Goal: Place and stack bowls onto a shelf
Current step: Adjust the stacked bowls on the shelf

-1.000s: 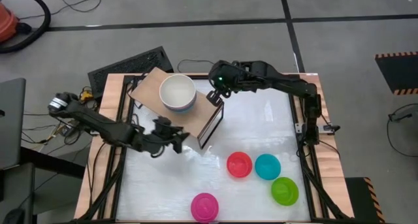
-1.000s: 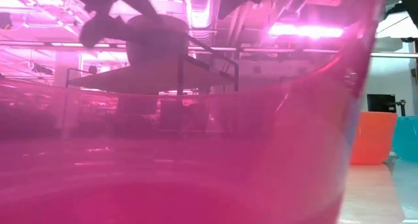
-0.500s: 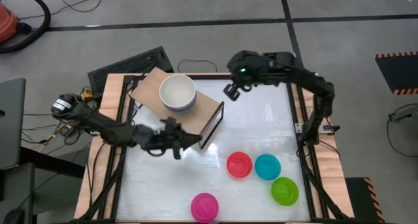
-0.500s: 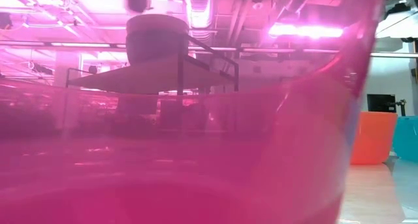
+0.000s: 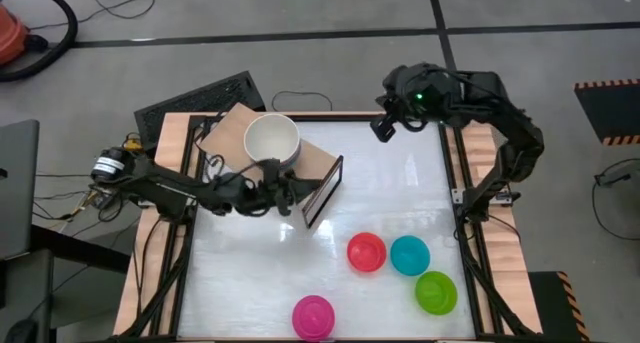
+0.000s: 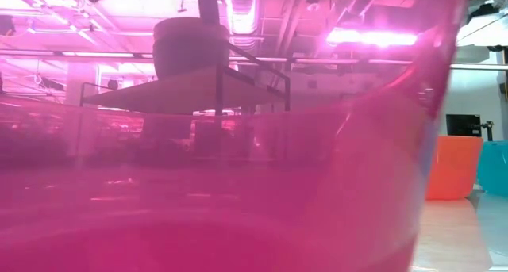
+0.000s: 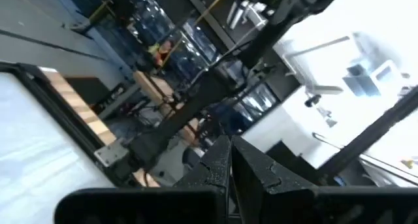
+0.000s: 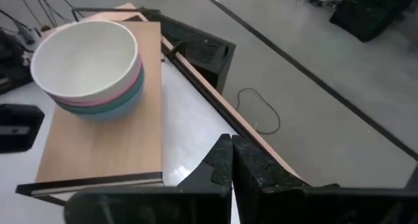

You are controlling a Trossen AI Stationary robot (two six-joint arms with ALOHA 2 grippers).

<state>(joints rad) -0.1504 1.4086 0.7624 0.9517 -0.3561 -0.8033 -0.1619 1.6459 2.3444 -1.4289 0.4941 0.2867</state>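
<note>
The light-wood shelf (image 5: 318, 159) stands at the table's far left and carries a stack of bowls (image 5: 272, 141), white on top. The right wrist view shows the stack (image 8: 86, 59) with pink and teal bowls under the white one. My left gripper (image 5: 283, 191) is shut, raised, its fingers out toward the shelf's right end. My right gripper (image 5: 381, 129) is shut and empty, raised over the table's far right, away from the shelf. Red (image 5: 366, 251), teal (image 5: 409, 255), lime green (image 5: 436, 292) and magenta (image 5: 313, 316) bowls rest on the table. My left gripper is clear of the bowl stack and the shelf.
A black keyboard-like slab (image 5: 200, 95) lies behind the shelf. The magenta bowl (image 6: 238, 185) stands right in front of the low camera and fills its view; the red bowl (image 6: 452, 167) shows to its right. The table's middle (image 5: 390, 198) is bare.
My right gripper has drawn away from the shelf's right end toward the table's far right corner. My left gripper has moved right and toward the far edge, and higher up. The stack has stayed in place.
</note>
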